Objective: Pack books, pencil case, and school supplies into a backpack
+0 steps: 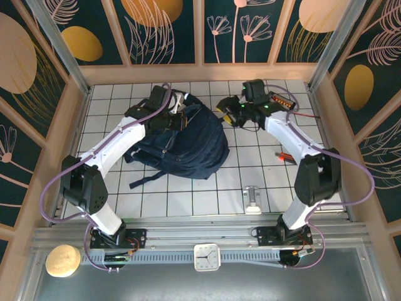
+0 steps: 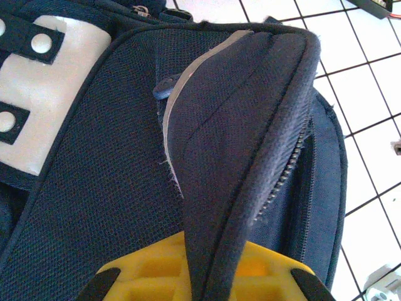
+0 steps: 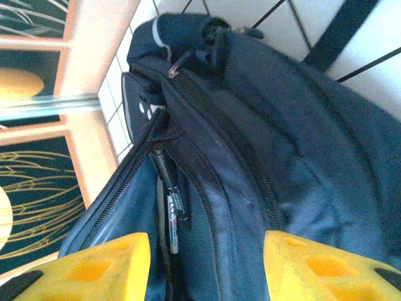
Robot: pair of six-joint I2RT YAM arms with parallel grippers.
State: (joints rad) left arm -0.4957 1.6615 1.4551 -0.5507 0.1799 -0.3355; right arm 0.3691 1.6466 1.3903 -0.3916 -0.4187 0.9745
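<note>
The navy backpack point(image 1: 188, 147) lies in the middle of the tiled table, its opening toward the far right. My left gripper point(image 1: 177, 115) is shut on the backpack's padded flap edge point(image 2: 250, 157), and the fabric runs between the yellow fingers point(image 2: 150, 276). Over the open zip mouth, my right gripper point(image 1: 229, 113) stands open, nothing between its fingers point(image 3: 94, 266). A slim black pen point(image 3: 170, 191) sits inside the backpack point(image 3: 301, 144) along the zip. The orange-and-black pen-like tool point(image 1: 285, 157) lies on the table to the right. Books and pencil case are hidden.
A small silver metal piece point(image 1: 252, 199) lies near the front. A black gadget with yellow-red label point(image 1: 282, 100) and red wire sits at the back right. A dark strap point(image 1: 145, 180) trails toward the front left. Wooden walls enclose the table point(image 1: 188, 200).
</note>
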